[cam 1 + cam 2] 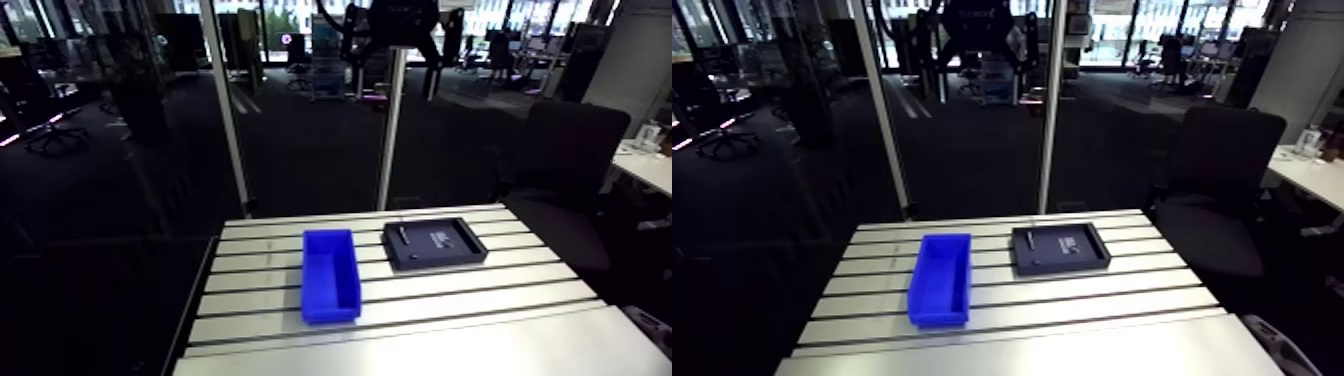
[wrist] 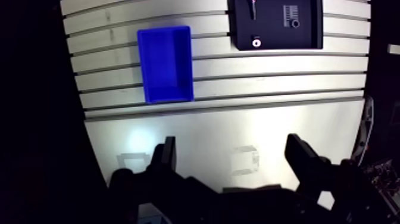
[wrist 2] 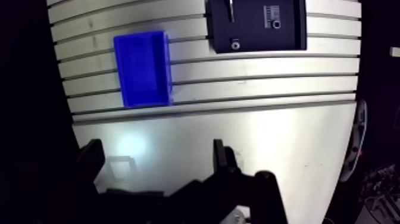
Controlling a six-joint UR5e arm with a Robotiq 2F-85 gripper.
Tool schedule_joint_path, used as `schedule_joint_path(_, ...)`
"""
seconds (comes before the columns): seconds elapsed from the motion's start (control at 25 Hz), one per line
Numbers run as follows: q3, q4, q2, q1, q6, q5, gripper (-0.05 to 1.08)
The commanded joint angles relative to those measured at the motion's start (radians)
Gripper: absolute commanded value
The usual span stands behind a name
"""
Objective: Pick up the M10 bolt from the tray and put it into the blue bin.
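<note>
Hovering over the desk's [image 2: 238,119] near edge, jaws spread; toward the far edge, blue bin [image 2: 165,62] beside tray [image 2: 277,27] holding bolt [image 2: 254,9].

The bin [image 1: 330,275] is blue; the tray [image 1: 462,252] beside it is black with white markings. The tabletop [image 1: 450,310] is silver, striped with dark slots; my jaws are black.

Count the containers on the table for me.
2. The blue bin lies on the table, looking empty; the black tray lies beside it, apart. Both are ahead of the open fingers. None seems hidden.
</note>
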Motion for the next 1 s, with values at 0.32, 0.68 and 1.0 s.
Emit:
schedule_joint_path(0.32,0.025,-0.031,-0.008,0.086,0.037,-0.012,0.01)
schedule_joint_path(0.68,0.02,-0.037,-0.008,0.084,0.029,-0.015,0.01)
schedule_joint_path(1.0,0.021,-0.043,-0.008,0.043,-0.044,-0.028,0.01)
